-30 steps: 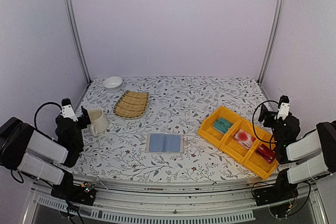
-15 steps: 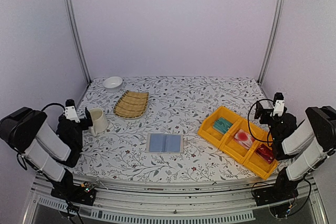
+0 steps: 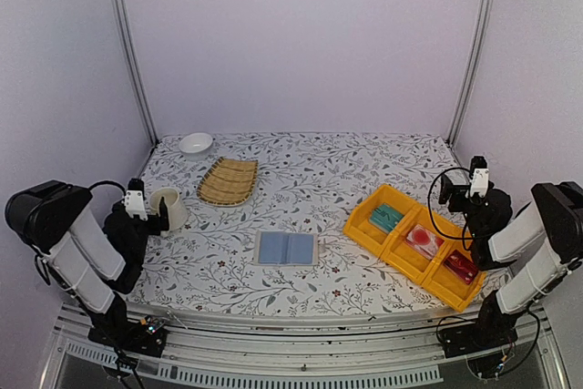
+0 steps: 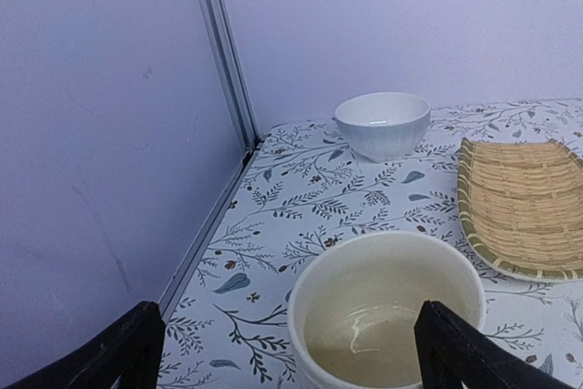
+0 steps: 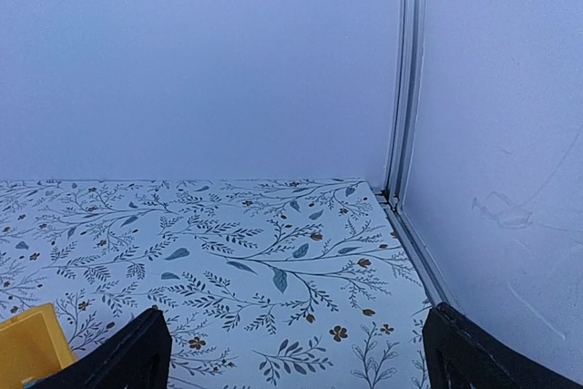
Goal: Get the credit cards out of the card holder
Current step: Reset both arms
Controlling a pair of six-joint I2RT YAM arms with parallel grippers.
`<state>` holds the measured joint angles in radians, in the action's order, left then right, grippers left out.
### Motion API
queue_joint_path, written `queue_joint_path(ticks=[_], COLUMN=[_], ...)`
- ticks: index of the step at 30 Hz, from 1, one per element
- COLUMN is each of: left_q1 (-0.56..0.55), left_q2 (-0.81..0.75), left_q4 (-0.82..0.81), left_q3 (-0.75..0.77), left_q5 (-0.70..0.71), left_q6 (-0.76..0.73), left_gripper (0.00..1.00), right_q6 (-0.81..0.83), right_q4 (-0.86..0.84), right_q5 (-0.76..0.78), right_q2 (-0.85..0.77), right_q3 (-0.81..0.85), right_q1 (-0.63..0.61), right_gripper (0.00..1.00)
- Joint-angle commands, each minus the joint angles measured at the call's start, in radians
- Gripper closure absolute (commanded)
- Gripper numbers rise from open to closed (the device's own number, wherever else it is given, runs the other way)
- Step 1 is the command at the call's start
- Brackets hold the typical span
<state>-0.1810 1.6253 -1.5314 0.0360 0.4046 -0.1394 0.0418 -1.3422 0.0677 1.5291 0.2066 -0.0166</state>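
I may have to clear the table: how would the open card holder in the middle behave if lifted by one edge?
The card holder lies open and flat with a centre crease, so it would probably fold at that hinge rather than stay rigid. It looks thin, so likely light, yet hard to get under. Being flat, it should not roll.

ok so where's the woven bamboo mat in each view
top external: bamboo mat left of centre, towards the back wall.
left wrist: bamboo mat at the right edge, beyond the cream mug.
right wrist: not in it.
shared landmark: white bowl, just beyond and left of the mat in both views that show it.
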Motion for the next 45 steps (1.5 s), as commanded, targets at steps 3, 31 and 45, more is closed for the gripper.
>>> queue_joint_path(ticks=[3,31,45], left_q1=[0.004,0.083,0.083], left_q2=[0.016,-0.056,-0.055], left_q4=[-0.282,-0.039,-0.041], left_q3=[0.013,0.086,0.086], left_q5=[-0.050,-0.074,-0.075], left_q6=[-0.025,0.080,0.080], left_gripper=[0.02,0.02,0.02], right_q6=[-0.003,-0.003,-0.003], right_q4=[0.015,0.015,0.016], right_q5=[0.003,0.004,0.004], right_q2=[0.005,0.006,0.005], right_q3=[0.016,0.016,0.016], right_q1=[0.004,0.004,0.004], right_gripper=[0.01,0.01,0.01])
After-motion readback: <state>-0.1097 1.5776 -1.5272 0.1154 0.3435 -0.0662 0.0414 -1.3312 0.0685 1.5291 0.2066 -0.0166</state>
